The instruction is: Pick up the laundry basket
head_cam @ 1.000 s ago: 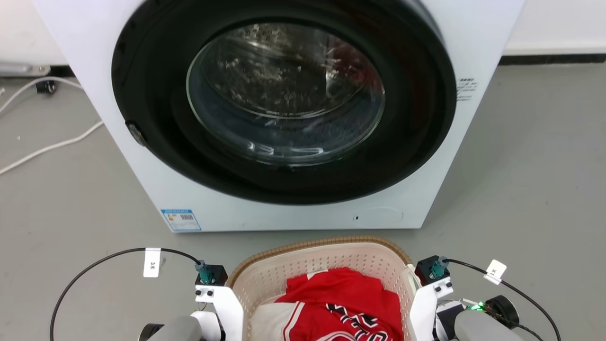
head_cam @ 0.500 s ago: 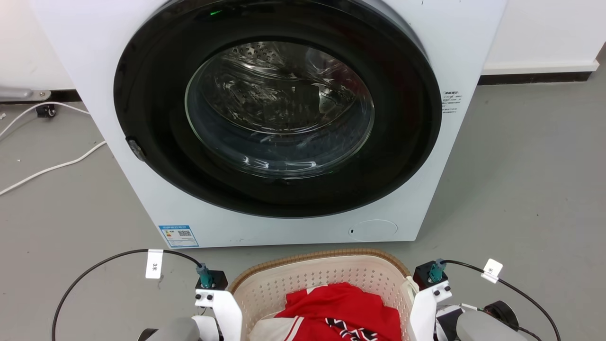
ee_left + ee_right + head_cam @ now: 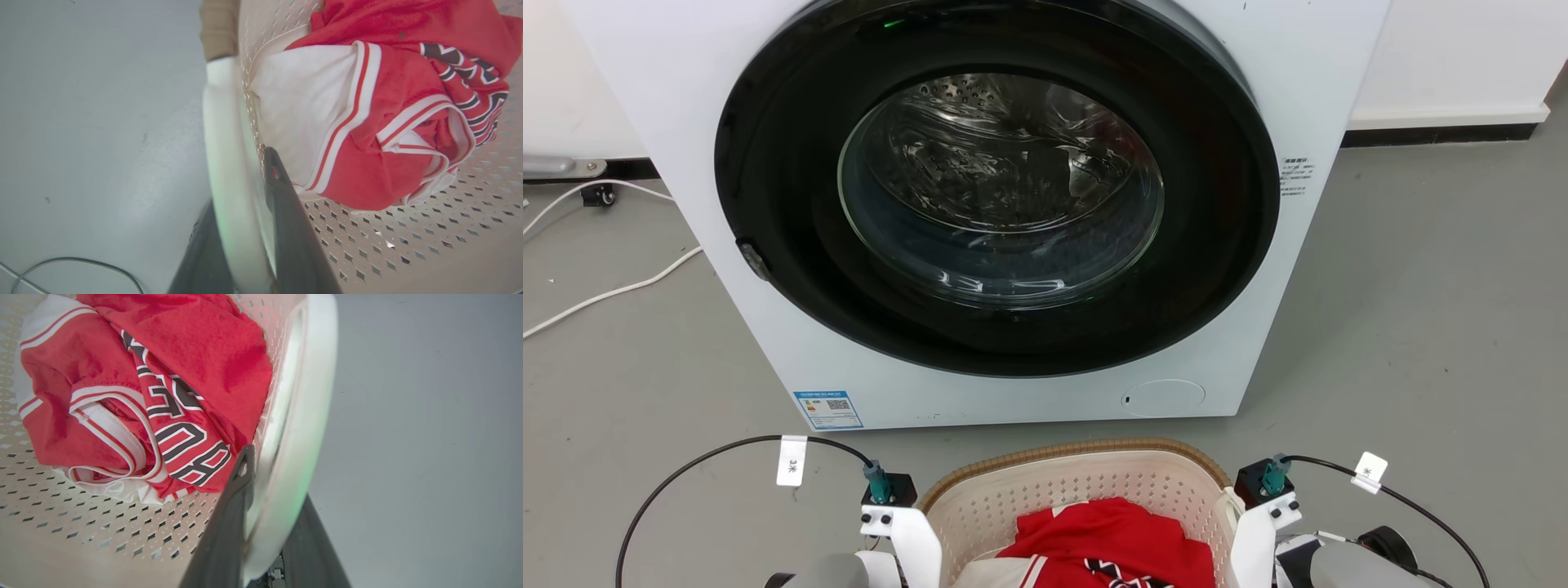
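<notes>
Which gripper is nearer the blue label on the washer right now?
Left. The left gripper clamps the basket's left handle, with the label just ahead of it; the right gripper clamps the right handle, across the basket.

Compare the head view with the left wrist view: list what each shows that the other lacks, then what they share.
Head view: the washing machine and white cables. Left wrist view: the left hand, its dark fingers straddling a white loop handle. Both: the laundry basket, the red jersey inside it, and the grey floor.
</notes>
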